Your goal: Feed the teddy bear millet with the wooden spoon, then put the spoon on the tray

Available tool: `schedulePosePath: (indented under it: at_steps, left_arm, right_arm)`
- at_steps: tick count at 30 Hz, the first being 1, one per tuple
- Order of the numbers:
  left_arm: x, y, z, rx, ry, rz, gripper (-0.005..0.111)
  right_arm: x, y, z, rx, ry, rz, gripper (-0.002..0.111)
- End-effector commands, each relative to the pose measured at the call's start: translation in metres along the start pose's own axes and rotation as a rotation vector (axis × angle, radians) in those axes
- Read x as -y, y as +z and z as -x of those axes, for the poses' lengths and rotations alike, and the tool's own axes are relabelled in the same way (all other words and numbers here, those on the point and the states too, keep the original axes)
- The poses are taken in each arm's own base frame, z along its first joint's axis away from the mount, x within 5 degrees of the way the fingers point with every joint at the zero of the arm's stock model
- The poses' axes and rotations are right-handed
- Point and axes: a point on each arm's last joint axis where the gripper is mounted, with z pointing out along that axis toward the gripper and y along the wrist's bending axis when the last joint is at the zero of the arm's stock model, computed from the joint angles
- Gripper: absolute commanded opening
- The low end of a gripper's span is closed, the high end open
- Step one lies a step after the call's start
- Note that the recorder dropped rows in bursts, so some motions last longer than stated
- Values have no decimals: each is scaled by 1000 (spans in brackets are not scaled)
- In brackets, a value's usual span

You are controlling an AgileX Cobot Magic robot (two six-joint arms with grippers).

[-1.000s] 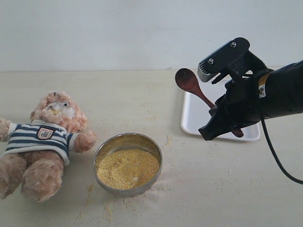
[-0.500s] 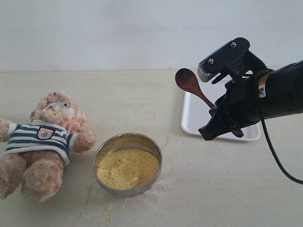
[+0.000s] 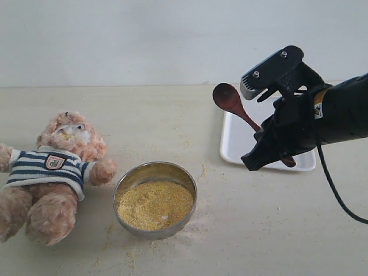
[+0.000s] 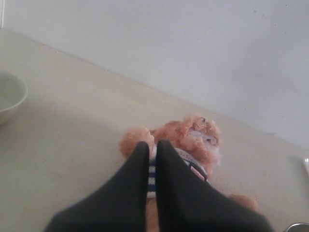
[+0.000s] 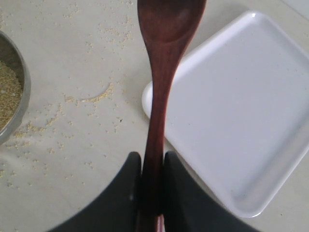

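Observation:
The teddy bear (image 3: 57, 167) lies on its back at the table's left, with yellow grains on its white muzzle. Millet (image 3: 154, 204) fills the metal bowl (image 3: 129, 181) beside it. My right gripper (image 3: 260, 144) is shut on the thin handle of the wooden spoon (image 3: 229, 99), holding it in the air over the near-left corner of the white tray (image 3: 238, 138). In the right wrist view the spoon (image 5: 166, 48) looks empty and runs out past the gripper (image 5: 152, 157) along the tray's (image 5: 241, 111) edge. My left gripper (image 4: 152, 145) is shut off to the side of the bear (image 4: 193, 137), pointing nearly level toward it, holding nothing.
Loose millet grains (image 5: 91, 96) are scattered on the table between the bowl (image 5: 12, 104) and the tray. A pale bowl (image 4: 7, 99) shows at the edge of the left wrist view. A plain wall runs behind the table.

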Motion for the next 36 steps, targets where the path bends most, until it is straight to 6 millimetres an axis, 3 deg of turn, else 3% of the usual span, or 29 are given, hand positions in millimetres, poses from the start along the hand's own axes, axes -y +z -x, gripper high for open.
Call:
schedulePosePath:
  at_steps: [1, 8, 10, 12, 14, 19, 25, 36]
  left_arm:
    - [1, 0, -1, -4, -11, -12, 5]
    - [1, 0, -1, -2, 55, -15, 5]
    - [1, 0, -1, 8, 366, -20, 5]
    - [3, 0, 0, 27, 1012, -30, 5]
    - [3, 0, 0, 34, 1204, -33, 5]
    - [4, -5, 2, 82, 1205, -22, 5]
    - [7, -23, 12, 279, 1194, 25, 5]
    - [7, -24, 15, 310, 1190, 41, 5]
  right_arm:
    - [2, -2, 3, 27, 4, -7, 0]
    - [2, -2, 0, -4, 1, -5, 0]
    - [2, -2, 2, 15, 1, -6, 0]
    - [2, -2, 2, 17, -3, -8, 0]
    - [2, -2, 2, 17, -3, -8, 0]
    - [2, -2, 2, 16, 0, -8, 0]
    - [2, -2, 2, 14, 24, -7, 0]
    - [2, -2, 2, 16, 23, -7, 0]
